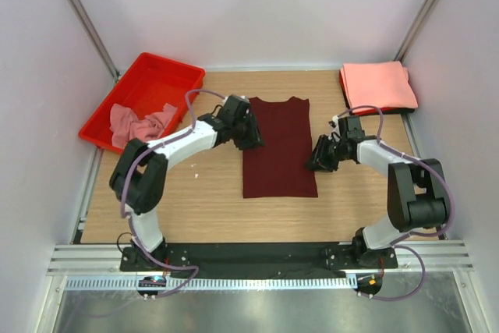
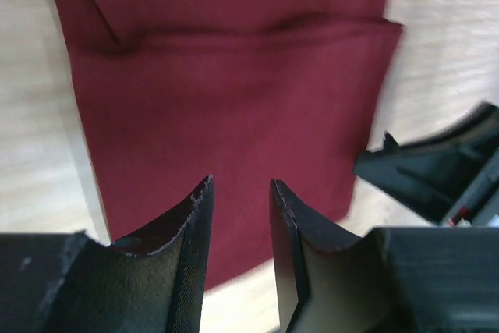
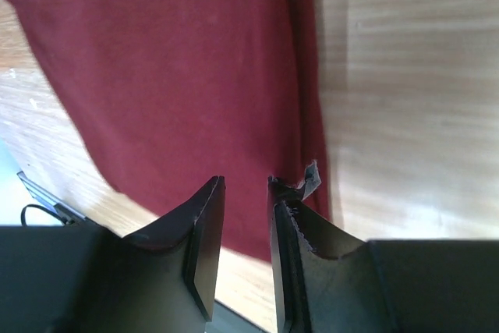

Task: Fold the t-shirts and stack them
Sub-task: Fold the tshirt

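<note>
A dark maroon t-shirt [image 1: 277, 146] lies flat mid-table, its sides folded in to a long rectangle. My left gripper [image 1: 251, 139] hovers at its left edge, and in the left wrist view the left gripper [image 2: 240, 185] is open over the maroon cloth [image 2: 226, 91] with nothing between its fingers. My right gripper [image 1: 316, 160] is at the shirt's right edge; the right wrist view shows the right gripper [image 3: 245, 182] open by a narrow gap above the maroon cloth [image 3: 179, 60], holding nothing. A folded salmon-pink t-shirt [image 1: 378, 86] rests at the back right.
A red plastic tray [image 1: 160, 87] stands at the back left with a crumpled dusty pink t-shirt [image 1: 140, 122] in it. Bare wooden table [image 1: 195, 200] shows in front of the maroon shirt. White walls enclose the table on three sides.
</note>
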Motion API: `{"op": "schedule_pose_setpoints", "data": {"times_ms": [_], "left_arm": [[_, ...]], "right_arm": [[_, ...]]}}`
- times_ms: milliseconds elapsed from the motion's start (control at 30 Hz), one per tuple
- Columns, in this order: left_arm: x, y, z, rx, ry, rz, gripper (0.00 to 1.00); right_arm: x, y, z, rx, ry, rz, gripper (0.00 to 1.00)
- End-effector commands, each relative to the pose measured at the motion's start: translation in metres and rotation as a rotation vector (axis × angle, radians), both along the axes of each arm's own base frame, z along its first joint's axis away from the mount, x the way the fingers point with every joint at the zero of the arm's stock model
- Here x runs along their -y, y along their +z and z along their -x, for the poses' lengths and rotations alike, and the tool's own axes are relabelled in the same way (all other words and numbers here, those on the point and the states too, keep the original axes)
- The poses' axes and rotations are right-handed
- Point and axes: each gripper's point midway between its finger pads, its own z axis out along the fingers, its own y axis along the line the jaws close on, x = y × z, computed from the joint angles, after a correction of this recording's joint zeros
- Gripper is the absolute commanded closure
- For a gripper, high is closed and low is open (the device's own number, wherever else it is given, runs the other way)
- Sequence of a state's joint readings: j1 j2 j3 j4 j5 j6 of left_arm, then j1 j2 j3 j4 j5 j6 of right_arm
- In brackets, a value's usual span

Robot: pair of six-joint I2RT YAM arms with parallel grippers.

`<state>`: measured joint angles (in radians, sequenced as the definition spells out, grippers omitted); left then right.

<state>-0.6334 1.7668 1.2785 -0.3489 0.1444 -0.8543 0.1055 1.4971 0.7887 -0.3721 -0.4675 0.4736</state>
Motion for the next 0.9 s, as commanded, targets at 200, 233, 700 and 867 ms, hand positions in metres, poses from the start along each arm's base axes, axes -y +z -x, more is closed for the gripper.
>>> {"op": "schedule_pose_setpoints", "data": {"times_ms": [200,233,700,867], "left_arm": [[-0.016,-0.061,-0.066,-0.041,0.023,-0.047,0.65],[-0.019,-0.059,-0.072,-0.034,0.030,-0.044,0.65],[-0.030,0.002,-0.041,-0.011,-0.037,0.091,0.59],[-0.058,-0.027,0.021,-0.090,-0.046,0.012,0.54]], "right_arm": [[0.012,-0.033,-0.008,0.004,-0.029,0.068,0.67],[0.015,-0.033,-0.007,0.006,-0.040,0.082,0.67],[0.051,-0.005,0.035,-0.101,-0.207,0.249,0.55],[0.043,-0.009,0.062,-0.143,-0.209,0.208,0.53]]}}
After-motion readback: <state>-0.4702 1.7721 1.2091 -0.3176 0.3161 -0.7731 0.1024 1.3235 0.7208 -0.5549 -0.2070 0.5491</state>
